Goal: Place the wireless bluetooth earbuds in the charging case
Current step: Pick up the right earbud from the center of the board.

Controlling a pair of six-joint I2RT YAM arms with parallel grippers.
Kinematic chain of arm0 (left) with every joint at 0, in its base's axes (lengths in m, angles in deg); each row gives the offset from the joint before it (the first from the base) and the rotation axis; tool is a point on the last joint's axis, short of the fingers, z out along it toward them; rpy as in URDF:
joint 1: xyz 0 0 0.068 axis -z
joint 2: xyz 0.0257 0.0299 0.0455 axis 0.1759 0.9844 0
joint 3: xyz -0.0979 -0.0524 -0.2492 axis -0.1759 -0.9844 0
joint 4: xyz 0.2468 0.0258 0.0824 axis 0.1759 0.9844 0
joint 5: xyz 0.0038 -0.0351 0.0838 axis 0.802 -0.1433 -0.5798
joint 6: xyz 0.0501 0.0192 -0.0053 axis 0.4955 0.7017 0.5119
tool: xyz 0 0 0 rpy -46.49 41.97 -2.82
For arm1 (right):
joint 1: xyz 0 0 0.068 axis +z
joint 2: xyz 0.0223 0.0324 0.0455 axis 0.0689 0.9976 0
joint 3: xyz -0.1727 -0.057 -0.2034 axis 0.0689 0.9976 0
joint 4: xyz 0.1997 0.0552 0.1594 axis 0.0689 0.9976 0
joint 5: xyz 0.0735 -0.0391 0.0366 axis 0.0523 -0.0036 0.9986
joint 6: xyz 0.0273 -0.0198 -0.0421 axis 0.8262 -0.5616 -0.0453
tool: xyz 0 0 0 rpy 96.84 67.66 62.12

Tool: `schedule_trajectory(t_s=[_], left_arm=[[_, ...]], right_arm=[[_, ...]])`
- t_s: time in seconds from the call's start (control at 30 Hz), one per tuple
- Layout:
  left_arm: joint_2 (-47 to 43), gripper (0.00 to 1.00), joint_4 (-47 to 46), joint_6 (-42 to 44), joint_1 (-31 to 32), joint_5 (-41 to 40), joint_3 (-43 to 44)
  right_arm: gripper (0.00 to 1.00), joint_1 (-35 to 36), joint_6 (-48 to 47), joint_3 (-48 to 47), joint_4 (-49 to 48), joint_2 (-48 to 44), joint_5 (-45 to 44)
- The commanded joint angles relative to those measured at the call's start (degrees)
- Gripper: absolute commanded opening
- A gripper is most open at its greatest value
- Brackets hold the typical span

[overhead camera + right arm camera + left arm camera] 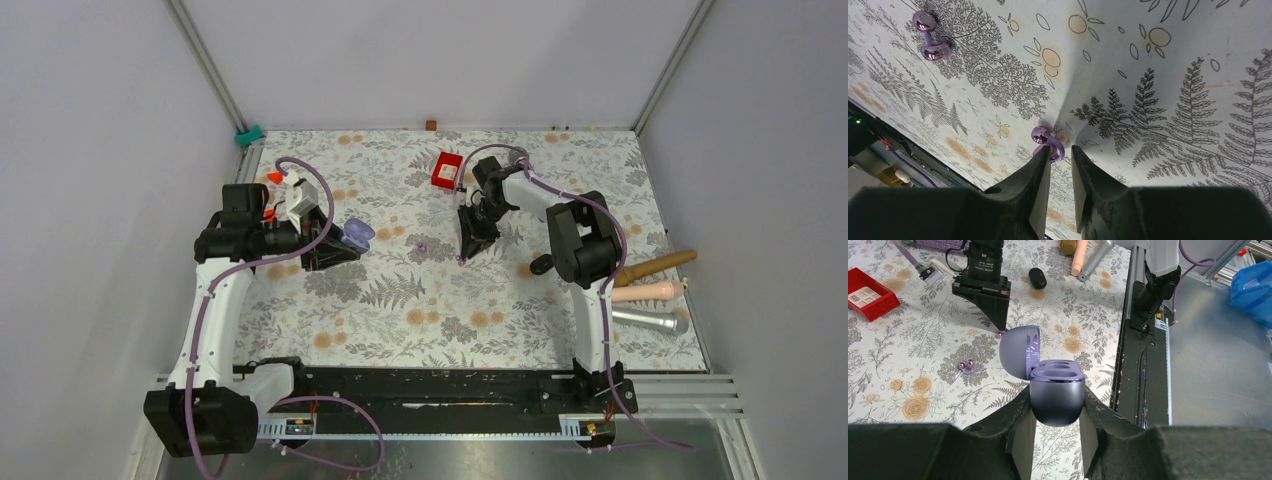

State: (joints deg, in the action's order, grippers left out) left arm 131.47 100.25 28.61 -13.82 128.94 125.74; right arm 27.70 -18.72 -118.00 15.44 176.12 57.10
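- Clamping the charging case by its lower shell, the left gripper held it upright. Its lid was swung back and the 2 sockets were bare and facing up.
- Neither bud sat in the case, so the step in hand looked like picking up the 1st one.
- The right gripper had its tips down at the floral cloth, jaws only narrowly apart, with cloth showing through the gap.
- The near earbud, a tiny glossy purple bud, lay at the tip of 1 finger. It sat more to that side than in the gap, and I could not tell whether the pad touched it.
- The far earbud lay loose on the cloth, well apart from those jaws and between the 2 grippers in the top view.
- A good pick probably called for wider jaws and a small sideways shift, so the bud sat centred before closing on its rounded body, not its stem.
- The cloth looked flat at the tips, and keeping the pressure light would likely have avoided pinching fabric with the bud.
- A bud that small and slick could have squirted out, so a slow squeeze seemed wise.
- The case needed holding level, with the lid turned away from the approach.
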Motion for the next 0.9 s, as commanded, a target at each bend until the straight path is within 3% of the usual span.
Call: schedule_trajectory(t_s=[0.0, 0.33, 0.63, 0.87], left_arm=[[-0.88, 0.0, -0.79, 1.49, -0.39, 3.03, -0.22], [-0.99, 0.0, -0.78, 1.65, -0.45, 3.15, -0.29], [-0.96, 0.0, -0.81, 1.58, -0.45, 3.18, -0.22], [-0.85, 0.0, -0.81, 1.65, -0.45, 3.32, -0.29]], right_arm=[[0.3, 0.6, 0.29, 0.48, 0.65, 0.28, 2.33], [0.31, 0.68, 0.51, 0.9, 0.06, 0.05, 4.35], [0.13, 0.69, 1.75, 1.55, -1.15, -0.81, 7.26], [0.07, 0.6, 1.44, 2.06, -1.53, -4.79, 9.26]])
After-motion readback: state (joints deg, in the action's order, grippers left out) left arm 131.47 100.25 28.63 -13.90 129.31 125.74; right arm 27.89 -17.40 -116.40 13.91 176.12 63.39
